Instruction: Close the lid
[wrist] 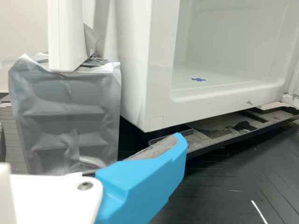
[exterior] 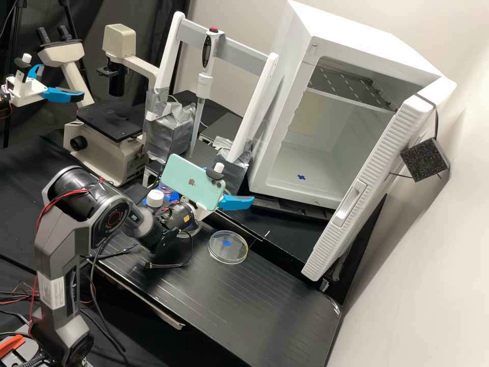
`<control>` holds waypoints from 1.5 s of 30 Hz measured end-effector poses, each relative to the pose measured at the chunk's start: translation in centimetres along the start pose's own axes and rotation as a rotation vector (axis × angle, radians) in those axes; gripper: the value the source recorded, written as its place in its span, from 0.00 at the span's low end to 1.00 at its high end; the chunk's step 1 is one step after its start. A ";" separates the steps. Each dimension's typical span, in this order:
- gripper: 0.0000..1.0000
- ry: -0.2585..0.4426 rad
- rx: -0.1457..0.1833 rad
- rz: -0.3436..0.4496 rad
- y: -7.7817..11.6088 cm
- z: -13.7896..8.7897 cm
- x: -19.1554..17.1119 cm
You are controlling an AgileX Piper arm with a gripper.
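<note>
Hanging empty in front of the white cabinet point(exterior: 351, 38), the gripper point(exterior: 234, 191) has its fingers point(wrist: 147, 179) apart, presumably for clearance. Before the cabinet lies the clear dish point(exterior: 236, 254), likely positioned by the blue mark point(exterior: 226, 243); the cabinet's door point(exterior: 379, 176), perhaps the intended lid, stands swung outward for access.

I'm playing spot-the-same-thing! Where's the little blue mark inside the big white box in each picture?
High view: the blue mark is on the floor inside the open white box.
Wrist view: the blue mark is on the box's inside floor, seen through its opening.
Landmark in both: the silver-wrapped block standing beside the white box.
</note>
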 end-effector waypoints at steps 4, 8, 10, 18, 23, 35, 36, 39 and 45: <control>1.00 0.000 0.000 0.000 0.0 0.0 0.0; 1.00 0.000 0.000 0.000 0.0 0.0 0.0; 1.00 0.002 -0.001 0.009 0.1 0.2 -0.3; 1.00 0.033 0.016 0.100 2.0 1.4 -4.1; 1.00 0.082 0.032 0.194 3.9 2.4 -7.9; 1.00 -0.043 0.026 0.223 4.4 5.6 -13.1; 1.00 -0.052 0.027 0.220 4.2 5.7 -13.3; 1.00 -0.073 0.030 0.215 4.0 6.1 -13.5; 1.00 -0.106 0.040 0.199 3.6 6.7 -13.5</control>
